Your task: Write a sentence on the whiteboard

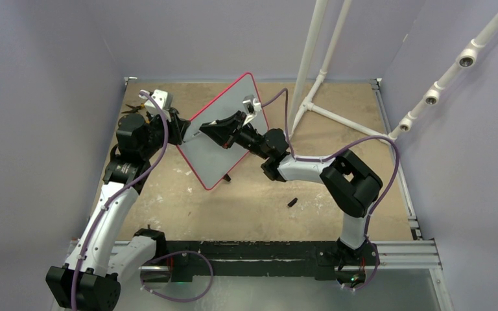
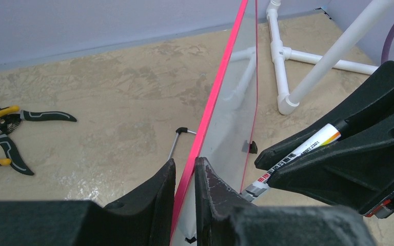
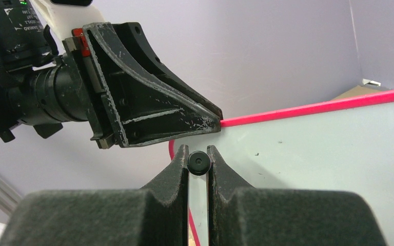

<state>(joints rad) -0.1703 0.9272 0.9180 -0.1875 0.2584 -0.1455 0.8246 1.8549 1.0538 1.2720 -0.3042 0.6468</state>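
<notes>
The whiteboard (image 1: pixel 211 161) with its red-pink rim is tilted up off the table. My left gripper (image 1: pixel 183 133) is shut on its left rim; in the left wrist view the jaws (image 2: pixel 184 165) pinch the red edge. My right gripper (image 1: pixel 215 129) is shut on a white marker (image 2: pixel 298 152) and holds it over the board's face, its tip close to the surface near the left gripper. The marker's black butt end (image 3: pixel 198 163) sits between my right fingertips. The board face (image 3: pixel 313 154) shows only a few tiny specks; no sentence is visible.
Yellow-handled pliers (image 2: pixel 2 134) lie on the table behind the left arm. A white pipe frame (image 1: pixel 321 97) stands at the back right. A small black cap-like piece (image 1: pixel 292 202) lies on the table near the right arm. Purple walls enclose the table.
</notes>
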